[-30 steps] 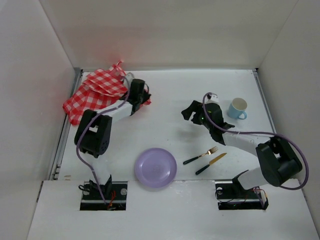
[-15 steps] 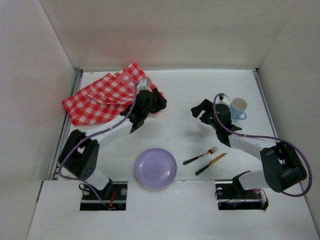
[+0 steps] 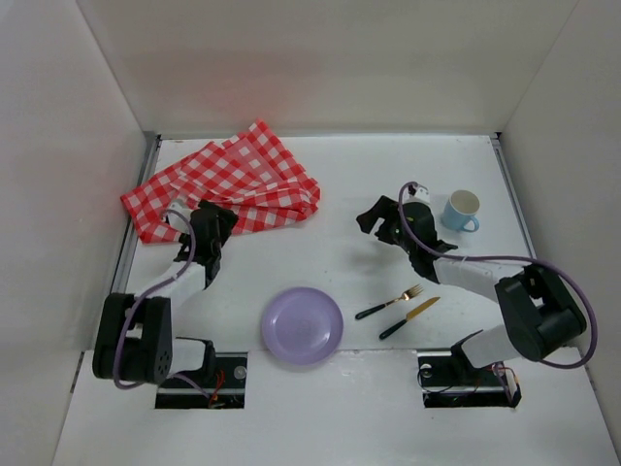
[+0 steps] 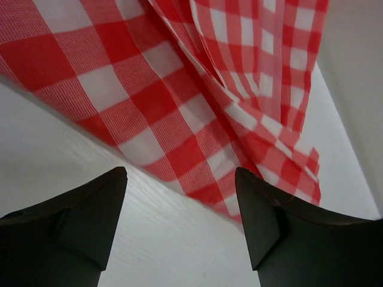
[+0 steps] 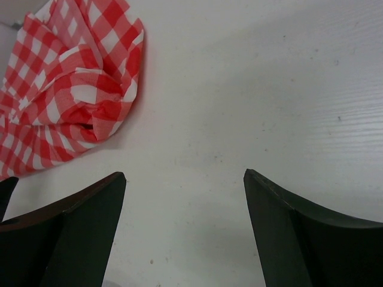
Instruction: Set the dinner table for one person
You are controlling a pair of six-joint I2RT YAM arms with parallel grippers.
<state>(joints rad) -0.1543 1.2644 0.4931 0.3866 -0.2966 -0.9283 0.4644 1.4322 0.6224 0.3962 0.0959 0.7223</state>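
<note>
The dinner table is a white tabletop. A red-and-white checked cloth lies rumpled and partly spread at its back left. My left gripper stands open at the cloth's near edge, empty; in the left wrist view the cloth lies just beyond the gripper. A purple plate sits near the front centre. A fork and a knife lie to its right. A blue cup stands at the right. My right gripper hangs open and empty left of the cup, over bare table.
White walls enclose the table on three sides. A metal rail runs along the left edge. In the right wrist view the bunched cloth lies far left of the gripper.
My left gripper opened, let go of the cloth and drew back to the left and nearer. The cloth now lies spread wider. The right gripper moved right, then back left.
</note>
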